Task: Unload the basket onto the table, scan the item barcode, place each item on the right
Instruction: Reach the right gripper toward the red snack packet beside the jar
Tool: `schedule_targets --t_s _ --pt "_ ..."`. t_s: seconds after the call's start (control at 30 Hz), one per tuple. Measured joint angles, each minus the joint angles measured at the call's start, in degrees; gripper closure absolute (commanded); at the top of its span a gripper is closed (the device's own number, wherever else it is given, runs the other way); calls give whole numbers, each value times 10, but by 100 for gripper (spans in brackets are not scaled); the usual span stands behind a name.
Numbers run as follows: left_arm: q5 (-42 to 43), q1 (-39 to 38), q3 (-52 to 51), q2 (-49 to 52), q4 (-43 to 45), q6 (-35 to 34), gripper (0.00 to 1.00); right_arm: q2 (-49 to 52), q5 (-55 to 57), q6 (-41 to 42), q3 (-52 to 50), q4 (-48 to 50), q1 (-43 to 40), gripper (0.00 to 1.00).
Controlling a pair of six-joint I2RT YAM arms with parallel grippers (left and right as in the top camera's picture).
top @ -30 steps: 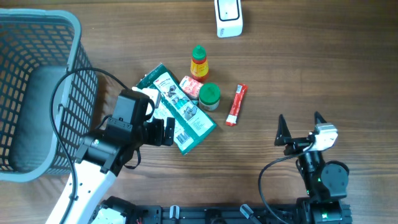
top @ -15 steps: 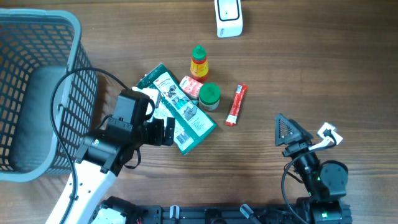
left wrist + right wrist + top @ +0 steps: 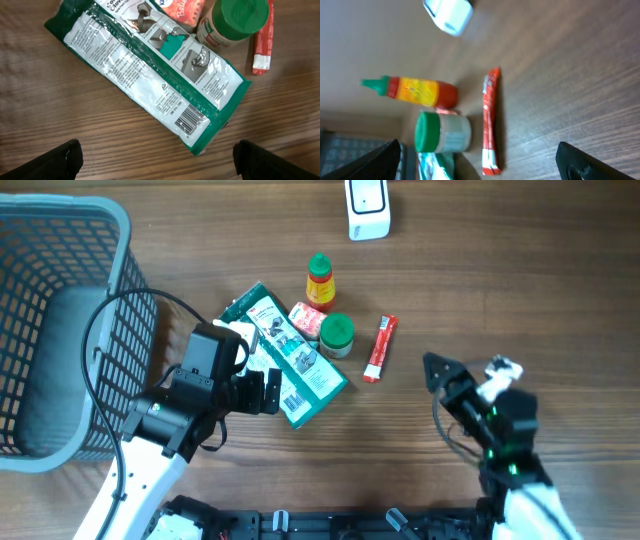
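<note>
On the worktop (image 3: 500,280), only the left wrist view resolves the barcode (image 3: 191,119). Both wide: left fingers (image 3: 60,160) hover above it, right fingers (image 3: 592,162) tilt sideways.

Matt wood-grain worktop (image 3: 500,290); glossy crinkled plastic pouch (image 3: 150,75); grey plastic mesh basket (image 3: 60,330); smooth plastic-capped jar (image 3: 230,20).

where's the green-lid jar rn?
Overhead view, mid-frame: the green-lid jar sits just below the sauce bottle, between the green pouch and the red stick packet.

We log right gripper (image 3: 445,375) shifted left, rotated from earlier pose, now nearer red stick packet (image 3: 380,348); arm leaning inward.
</note>
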Motion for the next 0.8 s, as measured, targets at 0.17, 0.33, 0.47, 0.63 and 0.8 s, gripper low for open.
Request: schedule_targets --t_s 0.17,0.33,0.47,0.63,0.8 --pt "0 0 0 0 1 0 0 191 -68 -45 162 -97 0 0" --pt "0 0 0 0 0 0 0 328 -127 -96 261 -94 4 12" --pt "0 0 0 0 0 0 0 384 -146 -123 266 -68 7 15" --pt "0 0 0 0 0 0 0 420 -148 -167 266 -59 39 18" --pt "0 0 0 0 0 0 0 421 -109 -188 266 -66 88 24"
